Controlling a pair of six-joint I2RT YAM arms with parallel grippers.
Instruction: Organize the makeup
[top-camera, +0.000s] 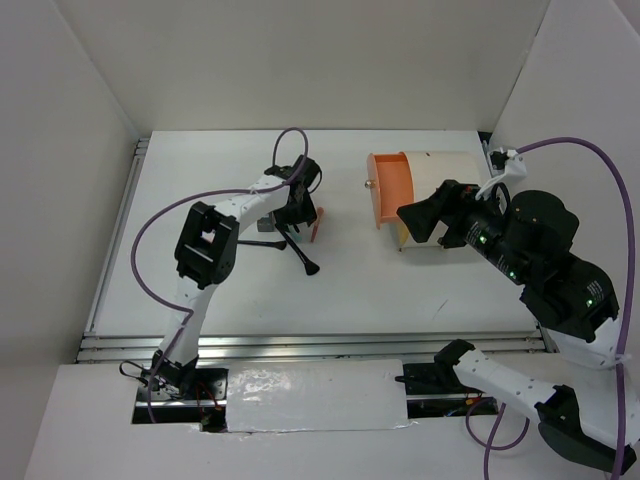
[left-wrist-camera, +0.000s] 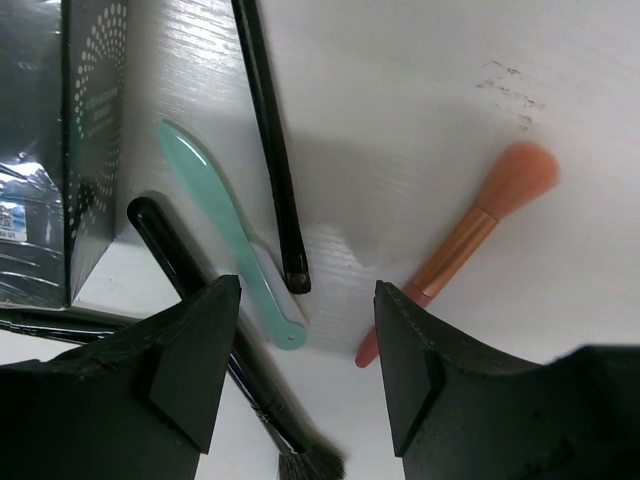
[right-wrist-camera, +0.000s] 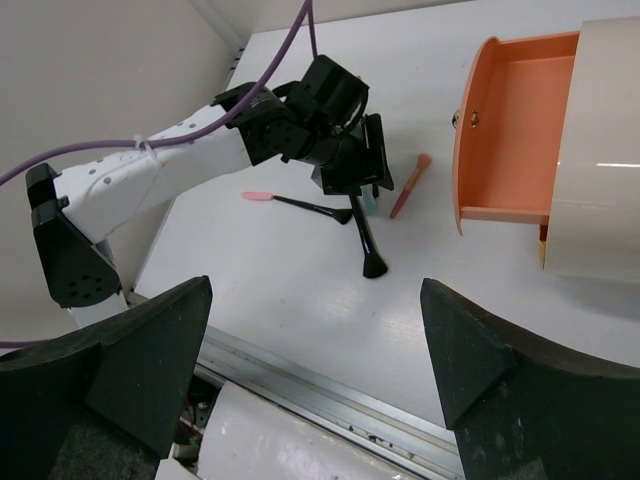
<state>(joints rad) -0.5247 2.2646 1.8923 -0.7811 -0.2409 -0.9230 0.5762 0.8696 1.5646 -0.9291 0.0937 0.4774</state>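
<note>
The makeup lies in a small pile left of centre. In the left wrist view I see a dark grey rectangular box (left-wrist-camera: 50, 150), a mint green spatula (left-wrist-camera: 225, 235), a thin black stick (left-wrist-camera: 270, 150), a black brush (left-wrist-camera: 190, 290) and an orange-pink brush (left-wrist-camera: 470, 240). My left gripper (left-wrist-camera: 308, 350) is open and empty just above them, between the spatula's end and the orange-pink brush's handle. The right wrist view shows a pink-tipped black applicator (right-wrist-camera: 258, 197) beside the pile. My right gripper (right-wrist-camera: 315, 350) is open and empty, held above the table in front of the drawer box.
A cream drum-shaped box (top-camera: 440, 205) lies at right centre, its orange drawer (right-wrist-camera: 505, 130) pulled open and empty towards the pile. A metal rail (top-camera: 300, 345) runs along the table's near edge. White walls enclose the back and sides.
</note>
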